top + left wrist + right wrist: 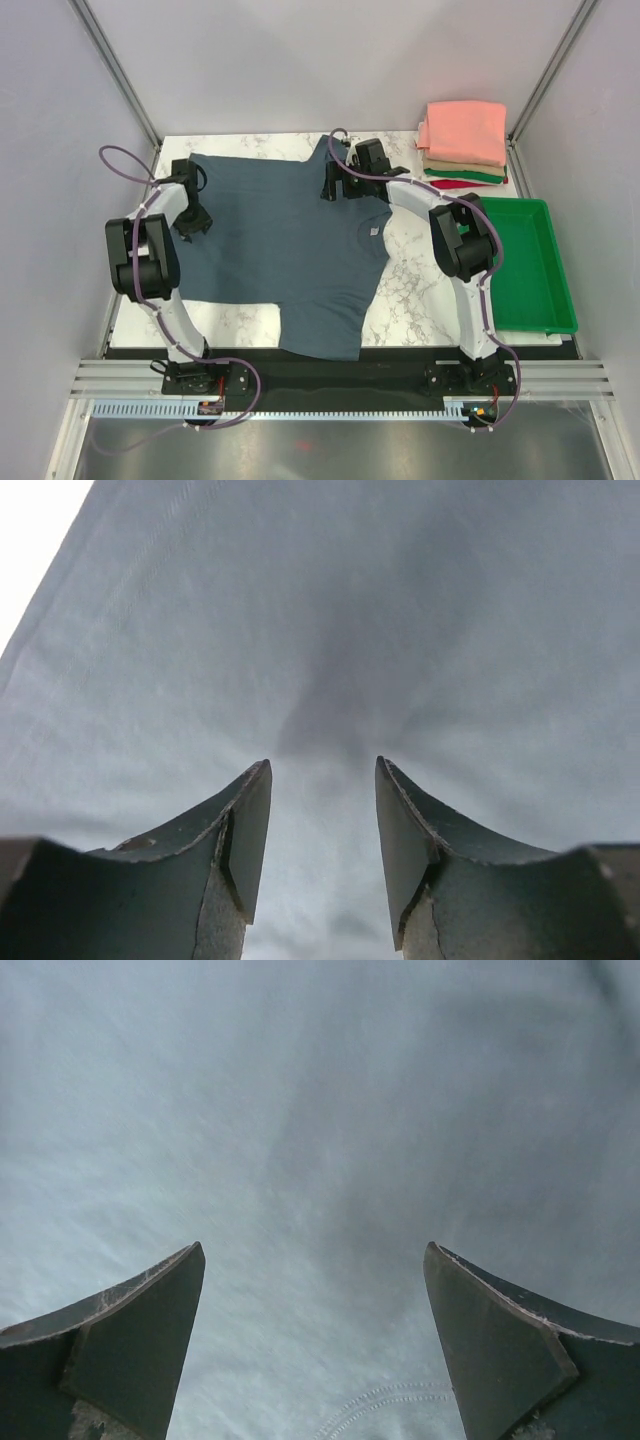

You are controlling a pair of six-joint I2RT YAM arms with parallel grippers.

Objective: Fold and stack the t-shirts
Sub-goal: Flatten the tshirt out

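A slate blue-grey t-shirt (280, 250) lies spread flat on the marble table, its hem at the left and one sleeve hanging over the near edge. My left gripper (193, 222) is open over the shirt's left part; the left wrist view shows its fingertips (258, 790) apart above the cloth (330, 630). My right gripper (330, 185) is open over the shirt near the collar; the right wrist view shows cloth (320, 1160) between widely spread fingertips (180, 1280). A stack of folded shirts (462, 145), salmon-pink on top, then tan, green and red, sits at the back right.
A green plastic tray (540, 290) stands at the right edge of the table. Grey walls close in on the left, the back and the right. The arm bases sit on a black strip along the near edge (330, 380).
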